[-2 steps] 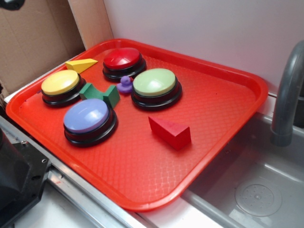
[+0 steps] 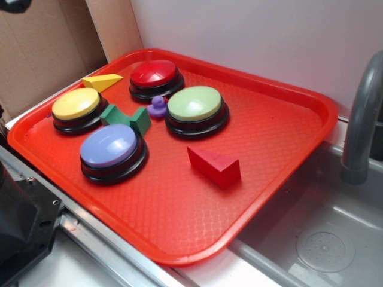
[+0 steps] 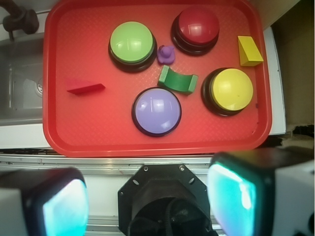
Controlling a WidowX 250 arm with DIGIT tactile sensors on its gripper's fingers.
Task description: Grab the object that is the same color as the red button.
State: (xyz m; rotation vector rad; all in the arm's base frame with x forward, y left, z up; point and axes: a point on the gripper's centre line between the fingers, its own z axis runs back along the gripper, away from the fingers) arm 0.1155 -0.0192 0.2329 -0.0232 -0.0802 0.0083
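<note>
The red wedge block [image 2: 214, 165] [image 3: 85, 87] lies flat on the red tray [image 2: 281, 128] [image 3: 98, 140], apart from everything else. At the tray's far side sits the red button [image 2: 154, 76] [image 3: 197, 25] on its black base. My gripper [image 3: 147, 201] hangs high above the near edge of the tray, over the robot's black base. Its jaws stand wide open with nothing between them, and the teal pads [image 3: 231, 194] frame the bottom of the wrist view. The gripper does not show in the exterior view.
On the tray also stand a yellow button [image 2: 76, 106], a green button [image 2: 194, 106] and a blue button [image 2: 110, 147]. A green arch block [image 2: 127, 116], a small purple figure [image 2: 158, 106] and a yellow wedge [image 2: 103, 81] lie among them. A grey sink [image 2: 317, 239] with faucet [image 2: 362, 113] adjoins.
</note>
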